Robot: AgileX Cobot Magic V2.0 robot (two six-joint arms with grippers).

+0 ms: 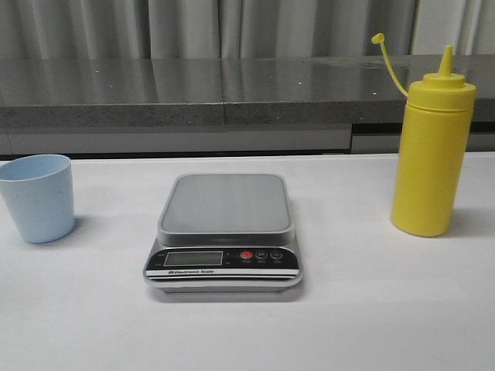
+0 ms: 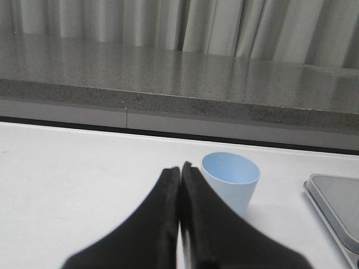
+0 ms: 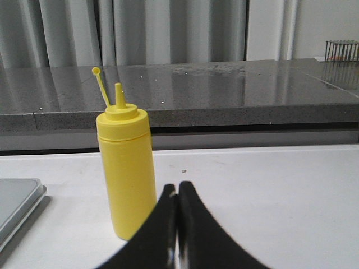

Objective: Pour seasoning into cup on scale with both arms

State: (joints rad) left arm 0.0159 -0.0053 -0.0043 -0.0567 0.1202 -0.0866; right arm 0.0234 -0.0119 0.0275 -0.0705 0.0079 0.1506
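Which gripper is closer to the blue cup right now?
Left. The left gripper, fingers shut, sits just short of the cup on the table's left side. The right gripper, also shut, is by the seasoning, across the scale.

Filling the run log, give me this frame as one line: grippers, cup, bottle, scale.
left gripper shut, empty | right gripper shut, empty | cup on table, off scale | bottle upright, uncapped | platform bare

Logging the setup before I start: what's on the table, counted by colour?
Yellow: 1, the squeeze bottle
Pale blue: 1, the cup
Silver-grey: 1, the scale
Total: 3
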